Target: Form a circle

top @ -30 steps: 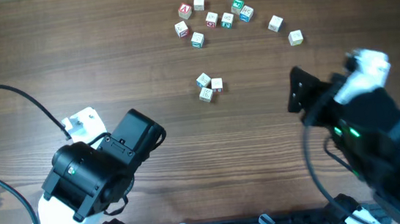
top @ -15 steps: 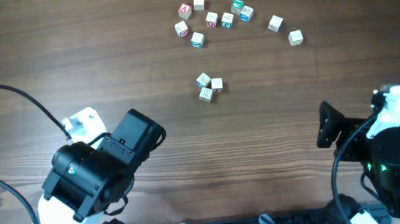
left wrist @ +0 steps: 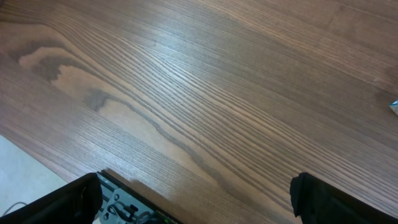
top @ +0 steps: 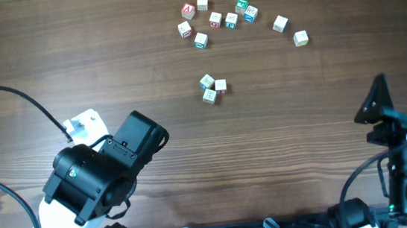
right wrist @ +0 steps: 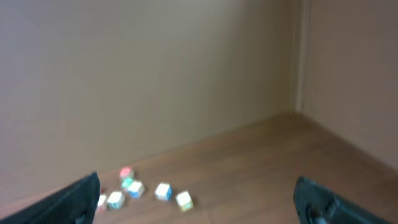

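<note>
Three cubes (top: 213,87) clustered | bare table (top: 302,127) around | left gripper (left wrist: 198,196) wide, empty | right gripper (right wrist: 198,202) wide, empty

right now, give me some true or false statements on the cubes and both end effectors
1. A three-cube group sits tightly together, apart from the other cubes. True.
2. The cubes make a closed circle. False: no ring is formed; the scattered cubes lie in a loose spread at the far side.
3. The left end effector grips a cube. False: it is open and empty over the bare table.
4. The right end effector is open and holds nothing. True.
</note>
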Available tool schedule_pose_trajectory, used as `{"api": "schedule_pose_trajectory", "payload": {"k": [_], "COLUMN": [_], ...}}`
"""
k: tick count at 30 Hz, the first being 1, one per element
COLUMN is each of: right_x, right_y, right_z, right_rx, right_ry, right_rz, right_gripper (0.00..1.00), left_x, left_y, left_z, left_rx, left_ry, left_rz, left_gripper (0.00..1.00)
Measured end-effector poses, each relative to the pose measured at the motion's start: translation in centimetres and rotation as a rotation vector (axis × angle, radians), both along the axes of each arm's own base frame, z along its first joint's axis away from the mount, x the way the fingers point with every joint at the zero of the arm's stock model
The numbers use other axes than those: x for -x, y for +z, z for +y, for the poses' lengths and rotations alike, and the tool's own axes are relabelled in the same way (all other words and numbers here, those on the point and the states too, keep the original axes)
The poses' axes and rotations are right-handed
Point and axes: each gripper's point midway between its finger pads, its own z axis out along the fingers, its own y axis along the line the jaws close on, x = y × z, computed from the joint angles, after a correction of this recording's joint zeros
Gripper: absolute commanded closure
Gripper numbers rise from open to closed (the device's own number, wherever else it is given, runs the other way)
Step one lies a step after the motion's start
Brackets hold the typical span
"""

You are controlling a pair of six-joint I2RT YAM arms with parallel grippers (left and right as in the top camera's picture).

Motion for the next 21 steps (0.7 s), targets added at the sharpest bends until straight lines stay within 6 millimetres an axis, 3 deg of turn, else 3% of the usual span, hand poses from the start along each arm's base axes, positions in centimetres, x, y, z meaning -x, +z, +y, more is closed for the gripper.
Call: {"api": "schedule_pose_trajectory", "payload": {"k": [4, 11, 17, 19, 21], "right_x": [0.1, -3.0, -4.4, -4.5, -4.5], "right_y": [-1.8, -11.9, -19.2, -20.5, -20.4], "right_z": [-0.2, 1.3, 2.4, 2.6, 2.6], "right_rx": [0.024, 0.071, 0.027, 0.009, 0.004], "right_ry": [0.015, 0.134, 0.218, 0.230, 0.232], "right_rz": [-0.193, -0.190, -0.024, 0.015, 0.009], "right_gripper": [0.00, 0.00, 0.00, 0.00, 0.00], "left_x": [0.0, 0.0, 0.0, 0.0, 0.0], "left_y": [0.0, 0.0, 0.0, 0.0, 0.0], "left_z": [0.0, 0.0, 0.0, 0.0, 0.0], "left_rx": [0.000, -0.001, 0.000, -0.001, -0.001], "left_ry": [0.000, 0.000, 0.000, 0.000, 0.000], "left_rz": [0.000, 0.001, 0.000, 0.000, 0.000], "left_gripper": [0.00, 0.00, 0.00, 0.00, 0.00]}}
